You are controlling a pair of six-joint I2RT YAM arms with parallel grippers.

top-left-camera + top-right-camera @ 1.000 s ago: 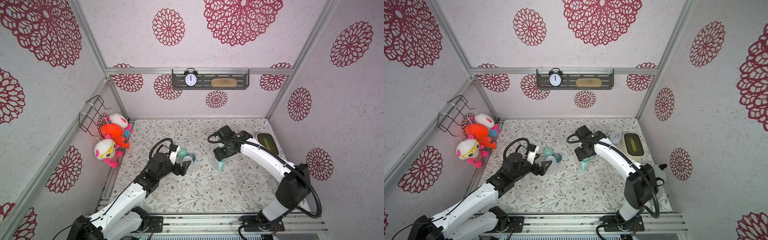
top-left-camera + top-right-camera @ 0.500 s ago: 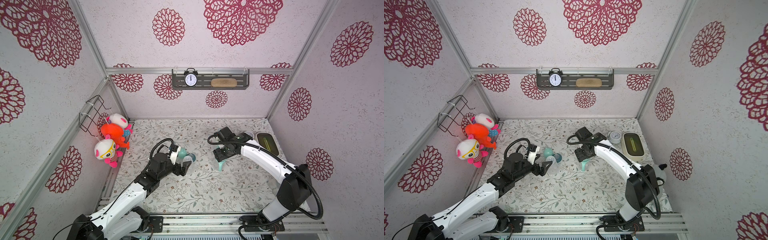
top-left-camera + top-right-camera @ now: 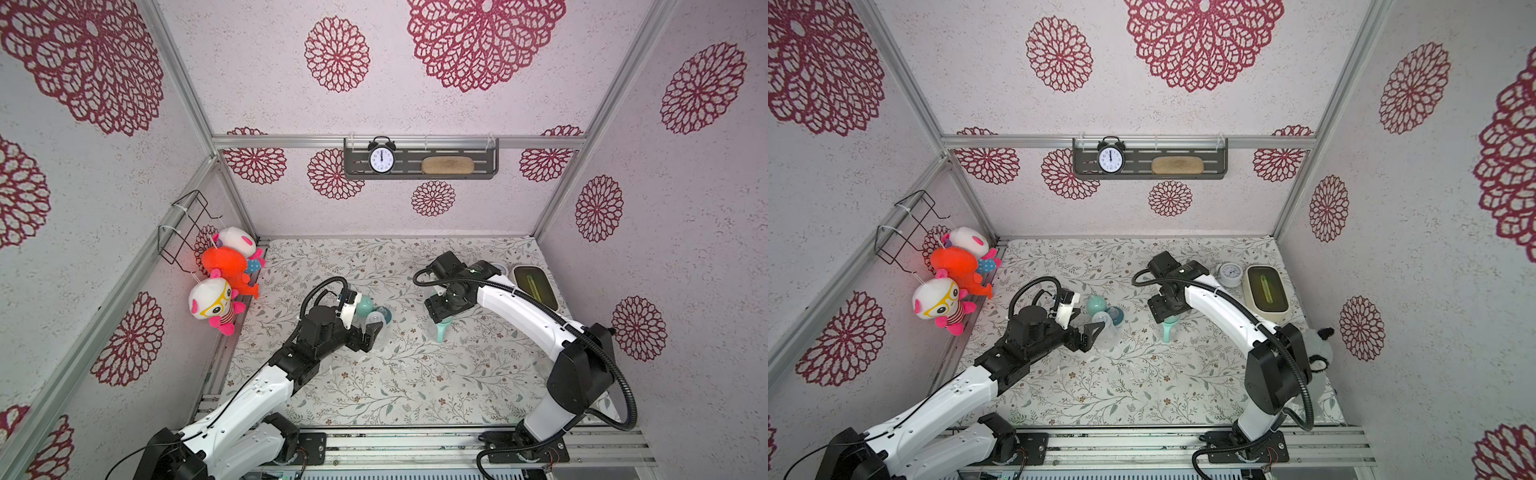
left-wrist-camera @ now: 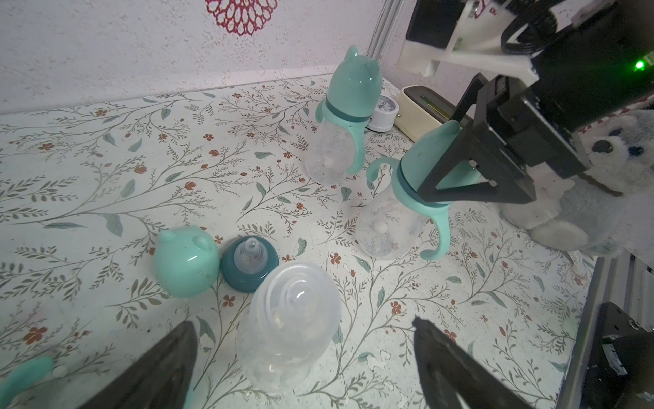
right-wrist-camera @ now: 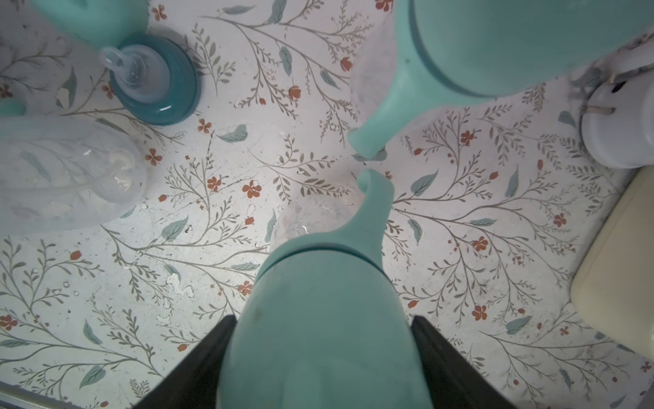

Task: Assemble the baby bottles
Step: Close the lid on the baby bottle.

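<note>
"Calling the back wall twelve, what's sitting where on that flowered desk (image 3: 415, 395)?"

"The left pincer (image 4: 304, 322) is hanging spread wide. The open bottle body (image 4: 288, 318) is sitting right between its black fingers (image 4: 152, 368), at about three o'clock from the wrist. That arm is much nearer to it than the right one."

"And the right pincer (image 5: 322, 318)?"

"It's straddling the mint eared top of an assembled bottle (image 4: 407, 198), but I can't tell if it's pinching or loose. A finished bottle (image 4: 339, 120) is standing just past it, toward one o'clock."

"How is the open one lying?"

"It's clear and pear-shaped and looks soft. Its threaded mouth is tipping up toward the pincer, so I'd guess a squeeze across the belly is coming. The glossy loose cap (image 4: 185, 260) and the dark teal collar (image 4: 249, 262), with its clear nipple, are waiting just beside it, around twelve."
</note>
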